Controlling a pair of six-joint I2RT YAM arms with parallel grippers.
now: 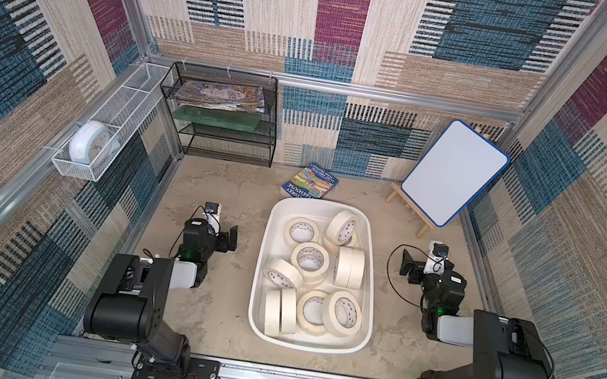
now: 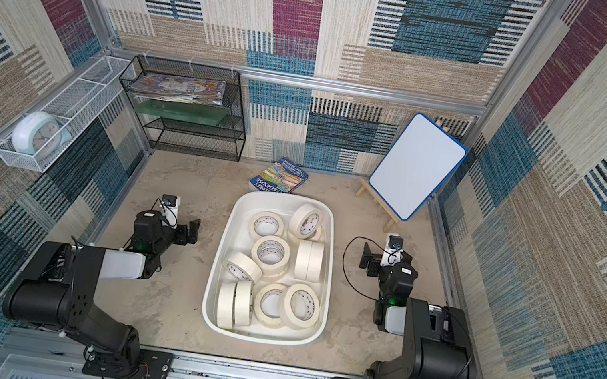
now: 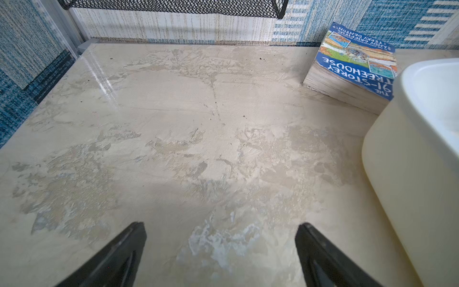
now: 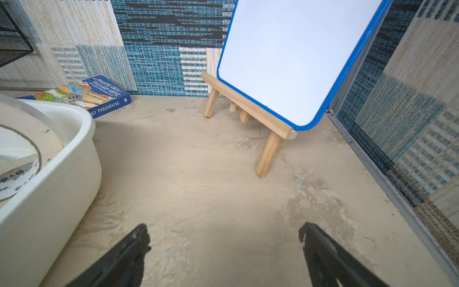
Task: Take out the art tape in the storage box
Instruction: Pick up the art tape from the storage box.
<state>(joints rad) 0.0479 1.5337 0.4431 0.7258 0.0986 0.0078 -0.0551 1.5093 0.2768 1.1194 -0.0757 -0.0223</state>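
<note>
The storage box (image 1: 260,271), a white oblong tub, sits mid-table in both top views (image 2: 214,267). Several cream rolls of art tape (image 1: 310,257) fill it, some flat and some on edge (image 2: 271,250). My left gripper (image 1: 218,232) rests low over the table left of the box, open and empty; in the left wrist view its jaws (image 3: 220,225) stand wide over bare table, the box wall (image 3: 409,186) beside them. My right gripper (image 1: 425,269) is right of the box, also open and empty (image 4: 224,226). The right wrist view shows the box (image 4: 49,198) and one roll (image 4: 19,174).
A blue paperback book (image 1: 309,185) lies just behind the box. A whiteboard on a wooden easel (image 1: 454,173) stands at the back right. At the back left is a black mesh rack (image 1: 222,113); a white wire basket (image 1: 126,108) holding a clock (image 1: 93,141) hangs on the left wall.
</note>
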